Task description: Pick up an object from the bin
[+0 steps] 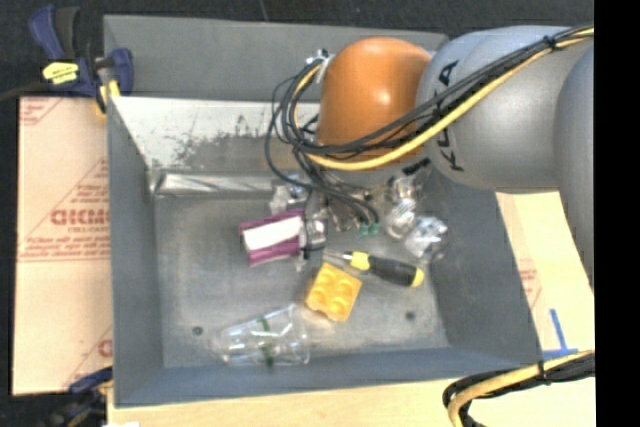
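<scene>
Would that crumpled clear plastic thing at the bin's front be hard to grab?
Probably light and floppy: the clear plastic packet looks thin and crumpled, so it may buckle when squeezed. Its glossy surface could slip. Lying flat on the bin floor, it seems unlikely to roll.

Grey bin (200, 290): purple box (272, 239), yellow brick (333, 293), screwdriver (386, 267).

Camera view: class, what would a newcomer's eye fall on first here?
The orange dome-shaped cover on the grey arm, over the middle of the grey bin, stands out first. Just below it in the view, on the bin floor, lie a purple-and-white block, a yellow toy brick and a yellow-and-black screwdriver.
</scene>
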### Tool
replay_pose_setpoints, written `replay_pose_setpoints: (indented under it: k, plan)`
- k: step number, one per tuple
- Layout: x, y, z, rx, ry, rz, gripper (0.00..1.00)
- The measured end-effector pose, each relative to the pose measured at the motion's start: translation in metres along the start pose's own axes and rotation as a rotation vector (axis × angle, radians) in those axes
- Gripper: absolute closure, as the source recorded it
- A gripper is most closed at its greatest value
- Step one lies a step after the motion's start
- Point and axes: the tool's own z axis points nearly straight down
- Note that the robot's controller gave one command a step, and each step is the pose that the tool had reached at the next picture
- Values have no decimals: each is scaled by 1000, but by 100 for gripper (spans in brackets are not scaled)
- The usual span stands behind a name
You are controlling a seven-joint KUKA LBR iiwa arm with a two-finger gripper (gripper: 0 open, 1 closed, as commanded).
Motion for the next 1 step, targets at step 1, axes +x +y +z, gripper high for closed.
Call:
replay_pose_setpoints:
  k: [1]
  plan:
    - [0, 0, -41, 0, 4, 3, 100]
